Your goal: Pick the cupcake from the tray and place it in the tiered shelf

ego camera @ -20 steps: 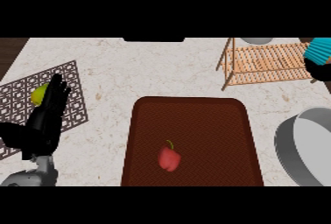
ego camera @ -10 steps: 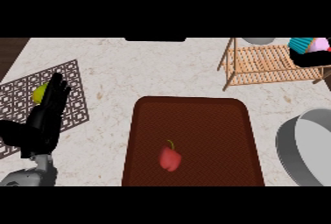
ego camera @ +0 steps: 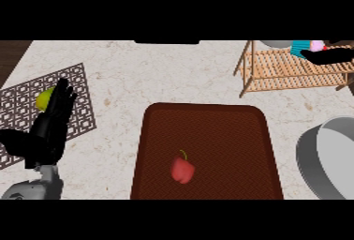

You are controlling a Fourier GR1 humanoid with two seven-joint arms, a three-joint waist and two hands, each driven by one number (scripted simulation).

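Over the tiered shelf (ego camera: 297, 72), at the view's upper right, my right hand (ego camera: 332, 55) carries the cupcake (ego camera: 304, 47), dark fingers curled round it. I judge the placing step is on: I want it lowered level onto the slats, clear of the frame, before the fingers part. My left hand (ego camera: 52, 124) rests at the left, fingers straight, over the patterned mat (ego camera: 21, 101).

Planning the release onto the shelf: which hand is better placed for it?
The right hand: it already holds the cupcake over the tiered shelf. The left hand rests open far off, over the patterned mat.
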